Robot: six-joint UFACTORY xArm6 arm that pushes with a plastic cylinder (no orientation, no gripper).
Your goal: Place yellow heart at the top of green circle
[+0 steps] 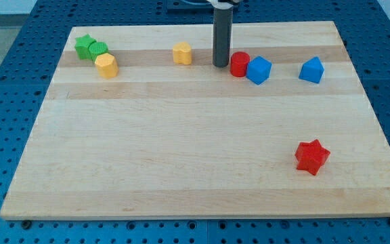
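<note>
The yellow heart (182, 53) lies near the view's top, left of centre. The green circle (99, 49) sits at the top left, touching a green star (82, 45) on its left and a yellow hexagon (105, 65) just below it. My tip (221, 65) rests on the board to the right of the yellow heart, a short gap away, and just left of a red cylinder (240, 64). The heart is well to the right of the green circle.
A blue cube (258, 70) touches the red cylinder's right side. A blue triangular block (311, 70) lies further right. A red star (312, 156) sits at the lower right. The wooden board (181, 149) is edged by a blue perforated table.
</note>
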